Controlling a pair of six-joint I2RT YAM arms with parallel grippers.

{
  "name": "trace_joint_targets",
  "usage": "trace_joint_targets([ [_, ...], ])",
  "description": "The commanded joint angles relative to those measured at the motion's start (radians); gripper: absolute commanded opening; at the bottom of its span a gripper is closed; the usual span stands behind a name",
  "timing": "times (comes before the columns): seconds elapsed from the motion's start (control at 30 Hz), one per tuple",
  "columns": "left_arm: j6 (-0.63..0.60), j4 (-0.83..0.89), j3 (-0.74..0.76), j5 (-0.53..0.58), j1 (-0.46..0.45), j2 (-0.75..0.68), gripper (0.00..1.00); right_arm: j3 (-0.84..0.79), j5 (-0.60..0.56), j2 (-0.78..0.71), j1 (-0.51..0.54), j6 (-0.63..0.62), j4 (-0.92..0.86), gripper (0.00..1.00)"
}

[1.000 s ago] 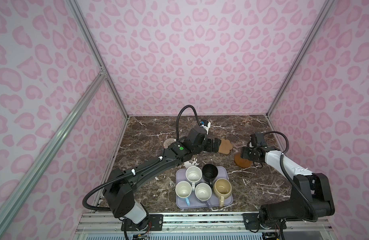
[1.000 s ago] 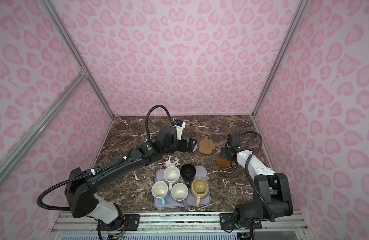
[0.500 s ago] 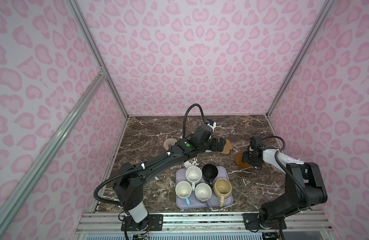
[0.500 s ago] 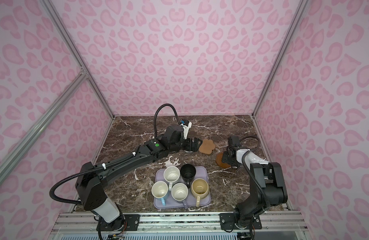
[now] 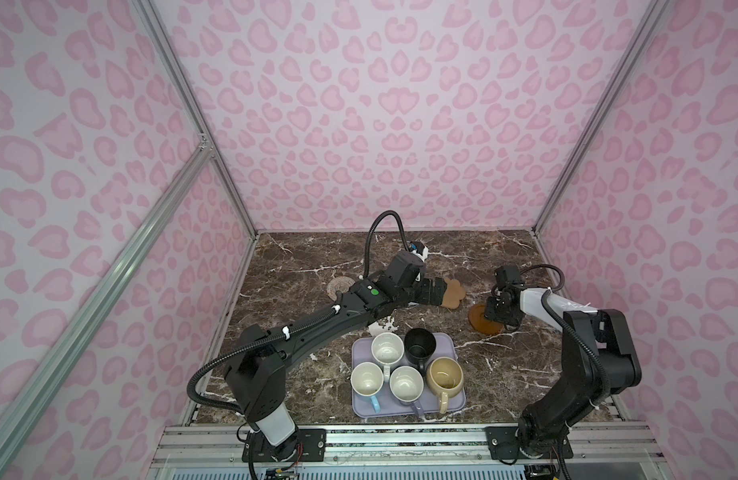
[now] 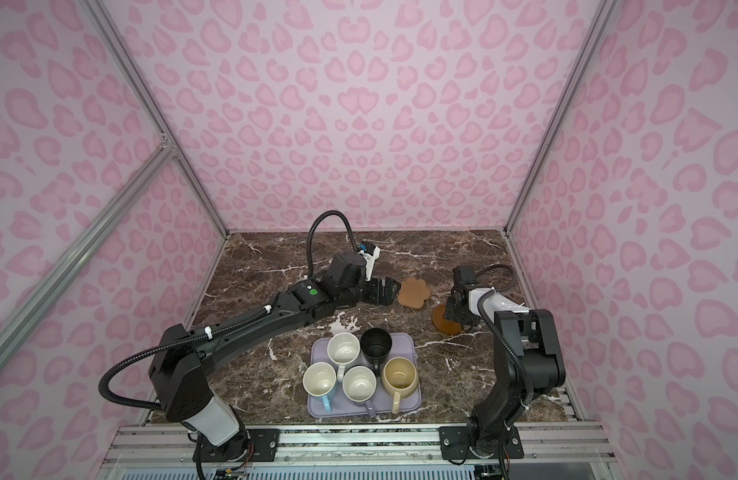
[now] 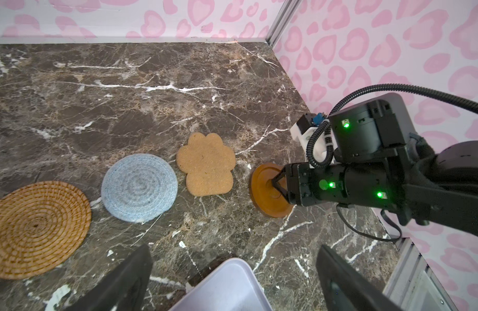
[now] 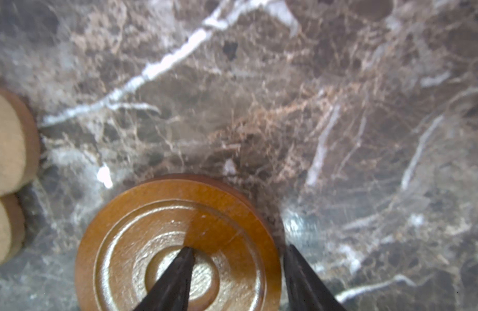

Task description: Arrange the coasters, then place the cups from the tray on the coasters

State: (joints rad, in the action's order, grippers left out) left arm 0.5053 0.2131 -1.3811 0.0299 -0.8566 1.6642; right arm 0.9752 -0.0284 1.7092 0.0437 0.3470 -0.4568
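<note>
On the dark marble surface [image 7: 178, 88] four coasters lie flat in one row: the orange rattan coaster [image 7: 36, 229], the grey-blue woven coaster [image 7: 139, 187], the tan flower-shaped coaster [image 7: 207, 164] and the brown disc coaster [image 7: 262, 194]. The right end effector [image 7: 277, 184] reaches down on the brown disc coaster, its dark tips near the middle of it. Closest to the camera the two fingers [image 7: 124, 282] of the left end effector [image 7: 234, 249] stand wide apart, with a corner of the lavender tray [image 7: 227, 282] between them

Brown marble table [image 5: 301, 257] bore lavender tray [image 5: 450, 347] near centre | brown disc coaster [image 5: 477, 322] lay right, tan flower coaster [image 5: 454, 293] just left of it | grey-blue coaster [image 7: 139, 187] and orange rattan coaster [image 7: 36, 229] lay in the same row | pale woven coaster [image 5: 339, 286] lay left
</note>
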Motion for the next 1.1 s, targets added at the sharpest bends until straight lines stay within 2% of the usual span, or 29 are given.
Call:
trace_joint_targets([
  [0.0,0.006,0.005,0.001,0.059,0.002,-0.020,0.97,0.036,-0.025,0.039,-0.002,-0.009,-0.016,0.54],
  [0.2,-0.006,0.019,0.009,0.094,0.003,-0.043,0.97,0.120,-0.037,0.115,-0.006,-0.011,-0.030,0.53],
  [0.43,0.002,0.007,0.009,0.071,0.009,-0.032,0.97,0.223,-0.081,0.191,-0.017,-0.017,-0.061,0.53],
  [0.63,0.005,0.003,0.008,0.068,0.022,-0.024,0.97,0.275,-0.071,0.245,-0.018,-0.022,-0.060,0.53],
  [1.07,0.029,-0.029,0.030,0.056,0.042,-0.036,0.97,0.325,-0.057,0.275,-0.009,-0.027,-0.056,0.53],
])
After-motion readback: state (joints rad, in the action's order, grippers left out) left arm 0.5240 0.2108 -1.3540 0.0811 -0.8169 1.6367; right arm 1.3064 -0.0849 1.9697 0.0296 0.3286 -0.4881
